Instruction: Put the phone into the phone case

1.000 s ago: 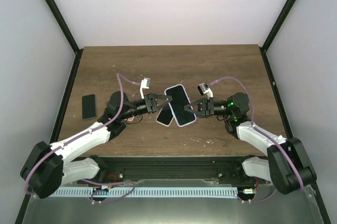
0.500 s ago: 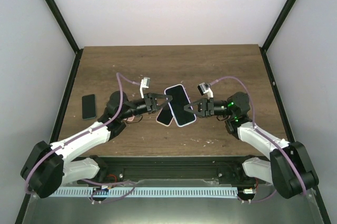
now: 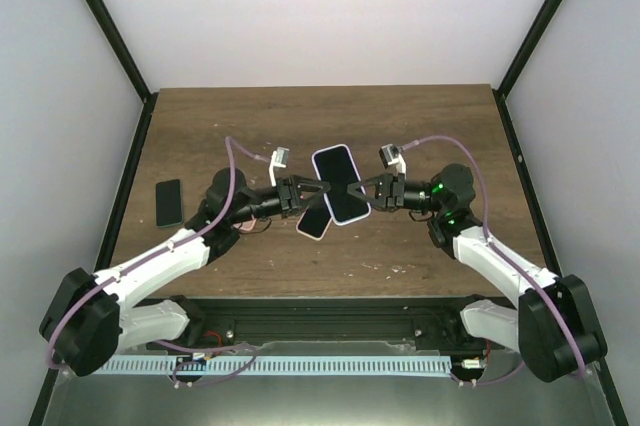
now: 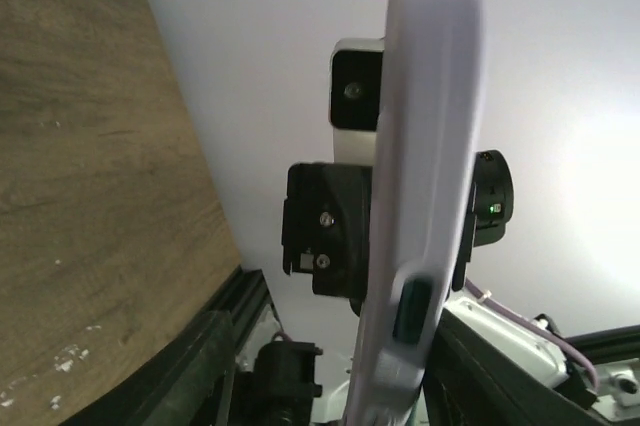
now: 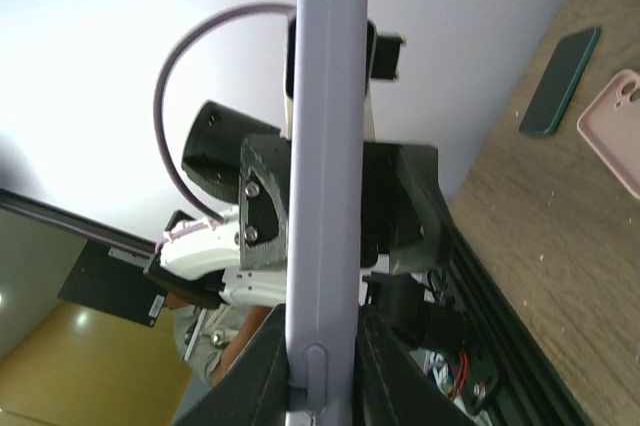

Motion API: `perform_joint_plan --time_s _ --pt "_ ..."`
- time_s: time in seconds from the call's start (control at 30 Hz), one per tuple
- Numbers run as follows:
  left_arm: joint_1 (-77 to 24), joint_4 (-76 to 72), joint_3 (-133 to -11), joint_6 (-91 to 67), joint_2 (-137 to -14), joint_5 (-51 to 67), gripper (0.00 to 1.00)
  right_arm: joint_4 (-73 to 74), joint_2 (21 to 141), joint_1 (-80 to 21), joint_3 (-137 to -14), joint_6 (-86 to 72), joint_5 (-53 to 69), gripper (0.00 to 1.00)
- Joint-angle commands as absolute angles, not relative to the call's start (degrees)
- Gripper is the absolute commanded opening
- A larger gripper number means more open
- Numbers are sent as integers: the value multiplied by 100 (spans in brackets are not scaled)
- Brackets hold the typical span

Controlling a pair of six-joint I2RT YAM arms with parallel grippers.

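A black-screened phone with a lavender case (image 3: 335, 181) around its rim is held above the table at mid-centre. My right gripper (image 3: 358, 189) is shut on its right edge; in the right wrist view the lavender edge (image 5: 328, 146) stands upright, pinched in my right gripper (image 5: 325, 371). My left gripper (image 3: 313, 192) is open at its left edge. In the left wrist view the case (image 4: 425, 146) stands between the spread fingers of my left gripper (image 4: 350, 386), close to the right finger (image 4: 515, 376).
A pink case (image 3: 313, 223) lies on the wooden table (image 3: 420, 126) under the left arm and also shows in the right wrist view (image 5: 615, 126). A dark phone (image 3: 169, 203) lies at the table's left, also in the right wrist view (image 5: 560, 81).
The right gripper has lifted the lavender-cased phone up and away from the near edge. The left gripper has stayed at its left edge and followed slightly.
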State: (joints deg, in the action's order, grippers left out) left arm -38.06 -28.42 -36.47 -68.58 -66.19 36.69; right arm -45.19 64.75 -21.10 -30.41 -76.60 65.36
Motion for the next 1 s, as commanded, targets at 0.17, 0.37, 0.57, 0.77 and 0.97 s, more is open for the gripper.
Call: perform_joint_plan --time_s 0.17,0.37,0.57,0.77,0.97 --pt "-3832 -4331 -2976 -7821 -6864 4116 57 -4753 6485 -2165 -3369 -7755 5281 13" --pt "-3863 -4873 -3082 -7961 -7153 4326 57 -4779 6676 -2162 -3348 -7777 5108 13" --pt "-3871 -5090 -3070 -8000 -7397 4298 38 -4766 6658 -2169 -3189 -7729 4969 13" --pt "-3868 -5125 -3077 -7940 -7523 4279 8 -4801 6724 -2169 -3041 -7708 4990 13" --pt "-3875 -3712 -3394 -7395 -7398 4122 0 -4547 6677 -2171 -2943 -7478 5027 14"
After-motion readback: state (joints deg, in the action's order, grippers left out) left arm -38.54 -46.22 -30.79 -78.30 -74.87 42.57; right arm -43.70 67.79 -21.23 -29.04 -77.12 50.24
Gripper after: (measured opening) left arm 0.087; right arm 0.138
